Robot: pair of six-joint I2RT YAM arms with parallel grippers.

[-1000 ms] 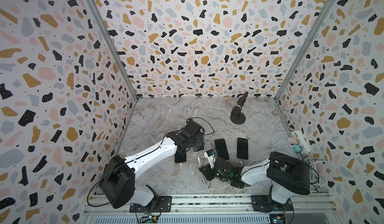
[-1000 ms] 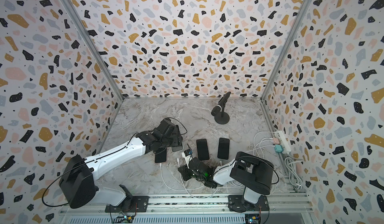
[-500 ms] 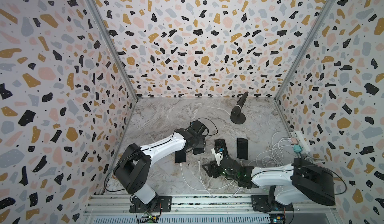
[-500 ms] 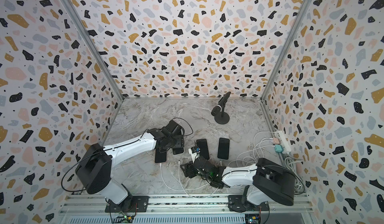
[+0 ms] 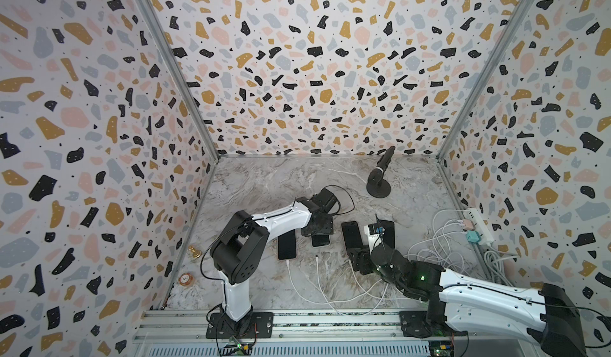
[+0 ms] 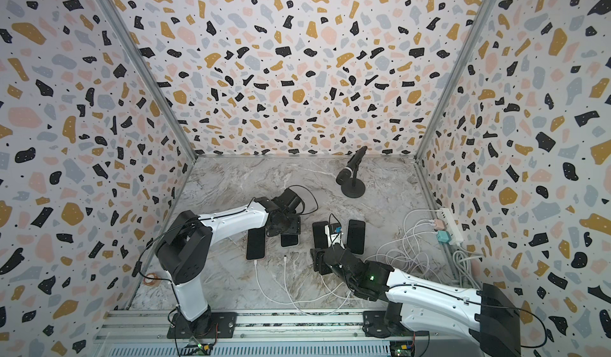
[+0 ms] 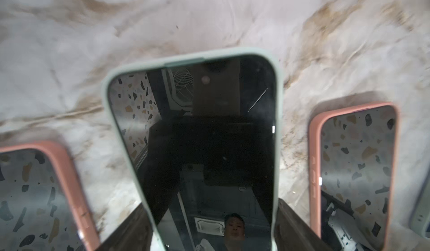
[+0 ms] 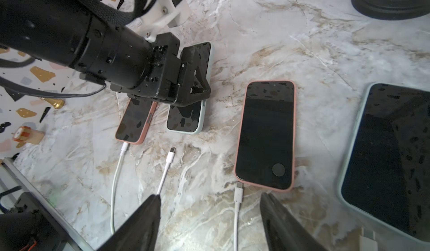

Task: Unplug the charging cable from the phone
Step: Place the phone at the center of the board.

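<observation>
Across the marbled tabletop (image 5: 264, 186), my left tool (image 5: 317, 229) clamps the mint-cased phone (image 7: 193, 133) by its long sides, the phone lying flat. My right tool (image 8: 210, 197) is raised, its fingers (image 8: 144, 215) spread wide and gripping nothing. A pink-cased phone (image 8: 265, 133) lies ahead of it, a second cable (image 8: 236, 212) running between those fingers to its bottom edge. The white charging cable (image 8: 164, 173) lies loose, its plug (image 8: 171, 153) on the marble, just short of the mint-cased phone
</observation>
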